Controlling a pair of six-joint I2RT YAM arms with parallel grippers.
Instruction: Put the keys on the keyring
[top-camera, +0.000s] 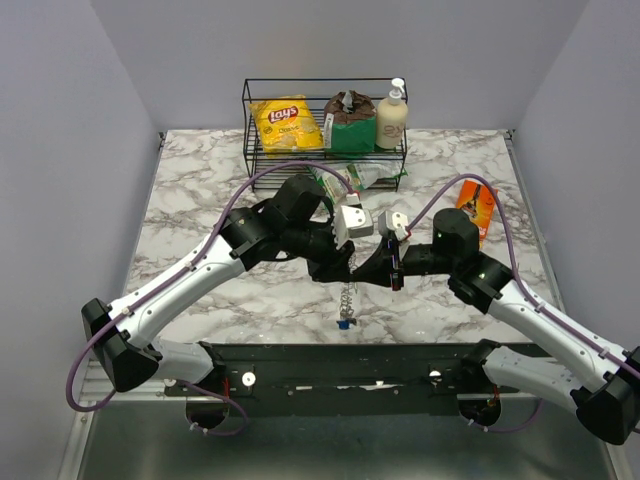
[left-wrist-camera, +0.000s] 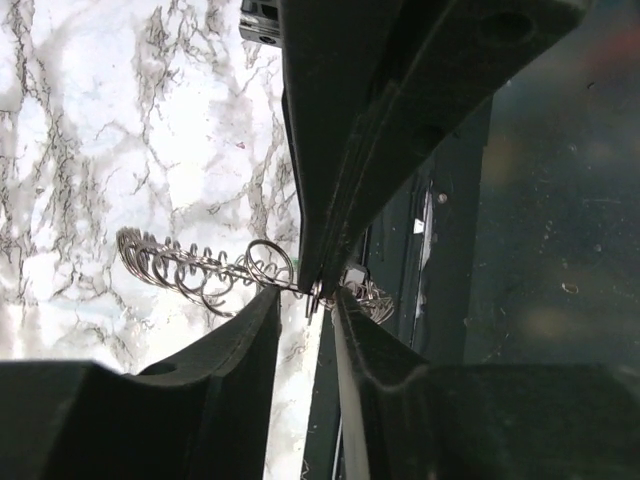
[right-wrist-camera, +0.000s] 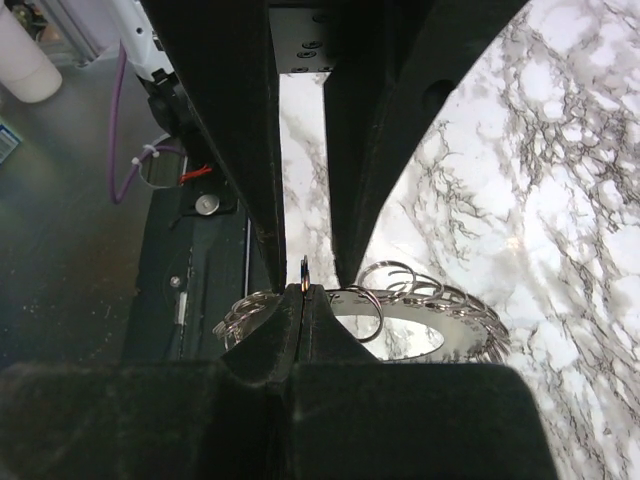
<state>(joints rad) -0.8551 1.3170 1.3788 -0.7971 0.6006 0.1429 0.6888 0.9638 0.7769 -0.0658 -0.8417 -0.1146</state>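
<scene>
The silvery coiled keyring (top-camera: 347, 298) hangs below the point where my two grippers meet over the middle of the table. A small blue thing, maybe the blue key (top-camera: 344, 322), hangs at its lower end. The red and green keys do not show. My right gripper (top-camera: 368, 272) (right-wrist-camera: 303, 290) is shut on a thin metal piece seen edge-on, at the keyring (right-wrist-camera: 440, 305). My left gripper (top-camera: 350, 270) (left-wrist-camera: 308, 293) has its jaws apart, one on each side of the right gripper's tips. The keyring's wire (left-wrist-camera: 190, 268) runs across that gap.
A black wire basket (top-camera: 250, 150) at the back holds a yellow Lay's bag (top-camera: 288, 122), a green pack (top-camera: 350, 125) and a lotion bottle (top-camera: 391, 115). A green wrapper (top-camera: 352, 180) lies in front of it. An orange packet (top-camera: 477, 208) lies at the right.
</scene>
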